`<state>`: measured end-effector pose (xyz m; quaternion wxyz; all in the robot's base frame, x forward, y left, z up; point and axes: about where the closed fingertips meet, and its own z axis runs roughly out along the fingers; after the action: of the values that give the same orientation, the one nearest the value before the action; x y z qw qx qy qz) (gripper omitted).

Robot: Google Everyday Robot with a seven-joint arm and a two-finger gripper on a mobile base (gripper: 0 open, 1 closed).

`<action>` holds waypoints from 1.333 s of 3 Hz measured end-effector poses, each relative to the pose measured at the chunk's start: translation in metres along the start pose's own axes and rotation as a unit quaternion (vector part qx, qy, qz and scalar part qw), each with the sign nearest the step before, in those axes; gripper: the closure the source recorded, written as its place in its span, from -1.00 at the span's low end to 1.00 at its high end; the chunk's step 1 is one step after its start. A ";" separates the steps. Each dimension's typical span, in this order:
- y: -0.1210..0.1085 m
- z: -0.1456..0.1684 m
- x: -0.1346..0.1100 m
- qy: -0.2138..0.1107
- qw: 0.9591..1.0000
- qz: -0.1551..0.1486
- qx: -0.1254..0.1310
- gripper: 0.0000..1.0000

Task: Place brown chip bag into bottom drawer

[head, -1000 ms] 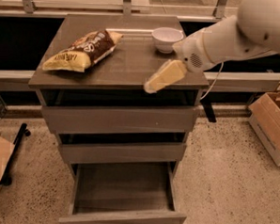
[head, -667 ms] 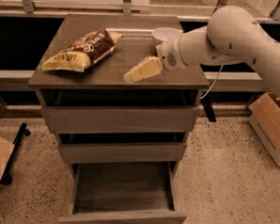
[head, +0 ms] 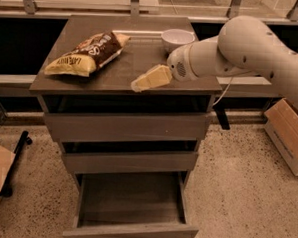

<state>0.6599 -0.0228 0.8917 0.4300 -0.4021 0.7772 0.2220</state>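
A grey-brown cabinet (head: pixel 124 127) with three drawers stands on a speckled floor. A white robot arm (head: pixel 253 46) reaches in from the right over its top. The bottom drawer (head: pixel 131 230) is pulled out. The brown chip bag (head: pixel 87 53) lies on the cabinet top, back left. A white bowl (head: pixel 176 39) sits at the back right. The cream gripper (head: pixel 140 83) hovers over the front edge, well right of the bag, fingers wide open, holding nothing.

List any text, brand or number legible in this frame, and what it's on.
brown chip bag: white lettering on the dark middle, dark print on the yellow end; both too blurred to read.
gripper, above the cabinet top near its front edge: no text visible.
bottom drawer: none.
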 end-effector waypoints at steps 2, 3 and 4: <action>0.007 0.078 -0.048 -0.088 0.995 0.029 0.036 -1.00; 0.023 0.114 -0.080 -0.108 0.994 0.025 0.026 -1.00; 0.051 0.147 -0.107 -0.112 0.994 0.014 -0.008 -1.00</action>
<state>0.7225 0.1543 0.9039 0.5079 -0.3675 0.7278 0.2780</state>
